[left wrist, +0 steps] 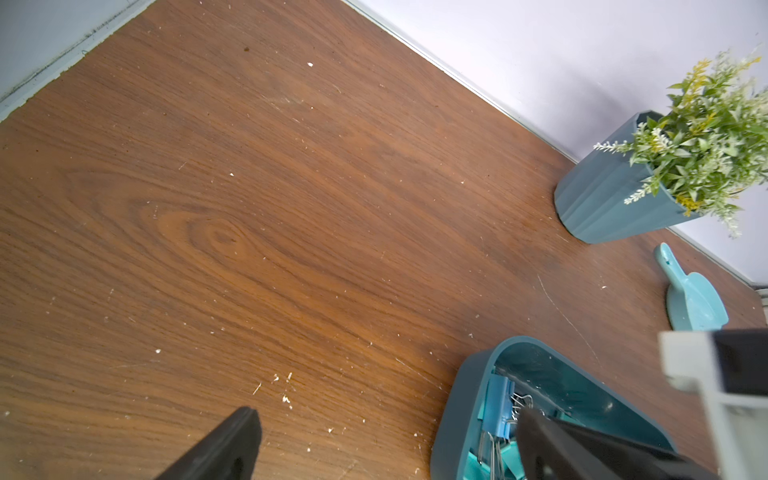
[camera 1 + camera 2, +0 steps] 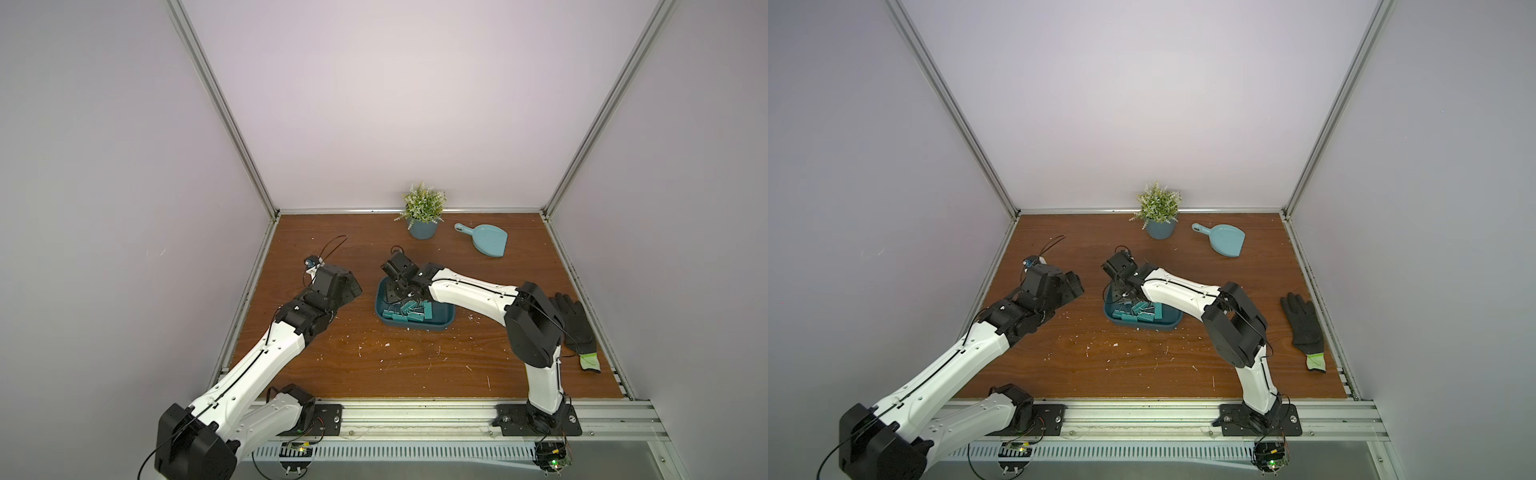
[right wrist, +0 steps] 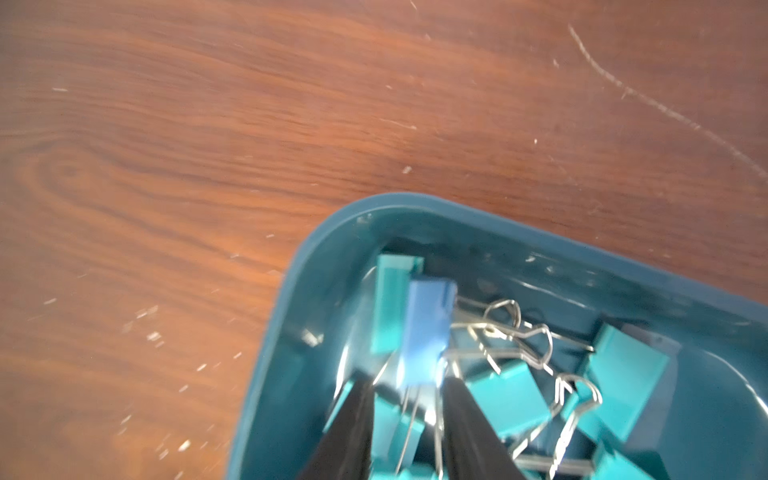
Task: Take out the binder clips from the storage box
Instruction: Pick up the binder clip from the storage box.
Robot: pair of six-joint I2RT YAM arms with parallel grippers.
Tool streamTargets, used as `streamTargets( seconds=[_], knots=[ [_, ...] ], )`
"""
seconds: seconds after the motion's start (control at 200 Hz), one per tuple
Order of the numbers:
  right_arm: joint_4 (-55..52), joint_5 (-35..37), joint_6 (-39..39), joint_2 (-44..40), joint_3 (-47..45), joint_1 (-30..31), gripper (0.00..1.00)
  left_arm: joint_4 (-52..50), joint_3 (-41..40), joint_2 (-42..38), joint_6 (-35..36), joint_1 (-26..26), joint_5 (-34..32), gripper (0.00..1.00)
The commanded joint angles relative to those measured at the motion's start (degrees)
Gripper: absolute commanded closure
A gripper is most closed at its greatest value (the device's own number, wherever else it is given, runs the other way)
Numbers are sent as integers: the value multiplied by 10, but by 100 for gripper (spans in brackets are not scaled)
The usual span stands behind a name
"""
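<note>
The dark teal storage box (image 2: pixel 440 328) (image 2: pixel 1167 326) lies mid-table and holds several teal binder clips (image 2: pixel 409 311) (image 3: pixel 623 374) with tangled wire handles. One blue binder clip (image 3: pixel 428 328) (image 1: pixel 498 399) stands on end near the box's left wall. My right gripper (image 3: pixel 405 386) (image 2: pixel 399 297) reaches down into that end of the box. Its fingers stand narrow on either side of the blue clip's lower end and wire handles, and this view is blurred. My left gripper (image 1: pixel 386 419) (image 2: pixel 349 286) hangs wide open just left of the box with nothing in it.
A potted plant (image 2: pixel 423 228) and a light blue dustpan (image 2: pixel 486 241) stand at the back. A black glove (image 2: pixel 575 320) lies by the right edge. A small part with black wires (image 2: pixel 311 262) sits behind the left gripper. White specks dot the wooden table (image 2: pixel 374 365).
</note>
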Motion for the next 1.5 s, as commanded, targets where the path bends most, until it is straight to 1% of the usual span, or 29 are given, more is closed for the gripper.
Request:
streamTargets(
  seconds=[0.0,0.12,0.185,0.315,0.445,0.616,0.891,1.436,1.451,1.491],
  knots=[
    [-13,36,-12,-44,-25,15,64,-15,9,-19,16,6,-9,1],
    [9,19,-1,-36,-35,10,64,-17,6,-30,15,6,-3,1],
    [12,21,1,-18,-26,7,60,-16,3,-36,15,6,0,1],
    [12,0,0,18,0,-3,58,-17,1,-51,22,6,5,1],
    [13,-11,2,35,2,-14,55,-23,3,-63,31,6,5,1],
    [33,-35,2,45,-12,-27,54,-26,-1,-76,35,6,1,1],
    [33,-44,-4,57,10,-32,54,-26,0,-74,36,6,-5,1],
    [53,-70,-6,90,7,-45,57,-26,3,-66,39,6,-6,1],
    [53,-71,-7,90,6,-46,58,-26,3,-67,39,6,-6,1],
    [55,-71,-6,89,5,-47,64,-26,3,-68,38,6,-6,1]
  ],
)
